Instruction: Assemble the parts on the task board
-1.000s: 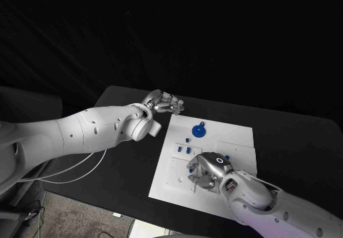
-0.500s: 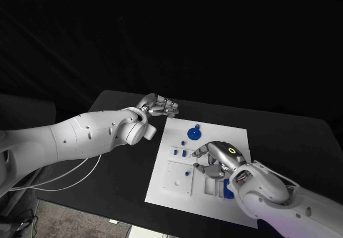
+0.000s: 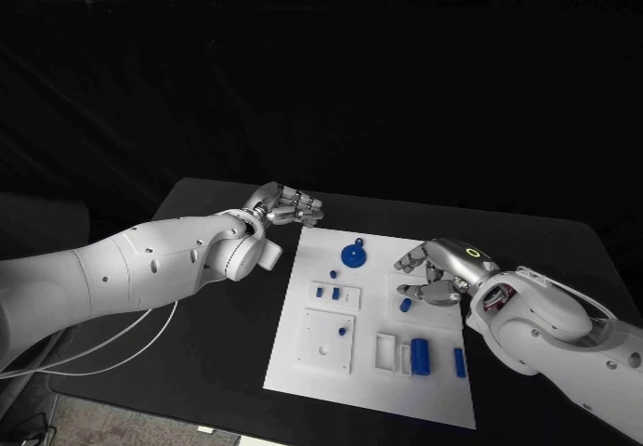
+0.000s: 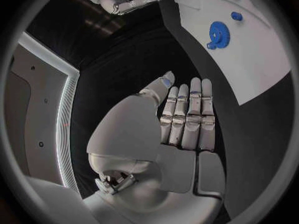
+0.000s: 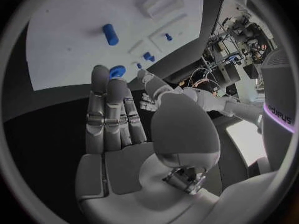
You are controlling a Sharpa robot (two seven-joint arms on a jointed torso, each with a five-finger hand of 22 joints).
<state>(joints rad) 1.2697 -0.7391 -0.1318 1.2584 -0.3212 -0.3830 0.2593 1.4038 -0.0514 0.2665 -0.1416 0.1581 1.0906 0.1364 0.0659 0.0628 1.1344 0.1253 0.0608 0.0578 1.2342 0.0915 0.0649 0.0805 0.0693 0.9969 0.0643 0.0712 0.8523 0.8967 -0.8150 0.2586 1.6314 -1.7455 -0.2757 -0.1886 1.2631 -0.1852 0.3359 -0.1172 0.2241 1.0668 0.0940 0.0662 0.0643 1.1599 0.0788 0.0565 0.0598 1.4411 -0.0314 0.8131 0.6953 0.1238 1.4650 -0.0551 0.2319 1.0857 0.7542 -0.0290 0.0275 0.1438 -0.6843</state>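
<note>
The white task board (image 3: pixel 364 390) lies in the middle of the black table. On it are a blue gear (image 3: pixel 354 254), four small blue pegs (image 3: pixel 327 293), a short blue cylinder (image 3: pixel 405 304) and two longer blue parts (image 3: pixel 419 356) near the front right. My right hand (image 3: pixel 436 269) hovers over the board's right edge beside the cylinder, fingers apart and holding nothing. My left hand (image 3: pixel 285 204) hangs just off the board's far left corner, fingers straight, empty. The right wrist view shows the cylinder (image 5: pixel 110 34) and gear (image 5: pixel 116 71) beyond my flat fingers (image 5: pixel 112 114).
Black table (image 3: pixel 215 307) surrounds the board, with a wide strip on the left under my left arm and another on the far right. The left wrist view shows the gear (image 4: pixel 218 34) on the board (image 4: pixel 261 55) and my right hand (image 4: pixel 121 0) across it.
My right hand has lifted off the board's near middle and moved to its right edge, uncovering the blue parts at the front right. The left hand has stayed near the far left corner.
</note>
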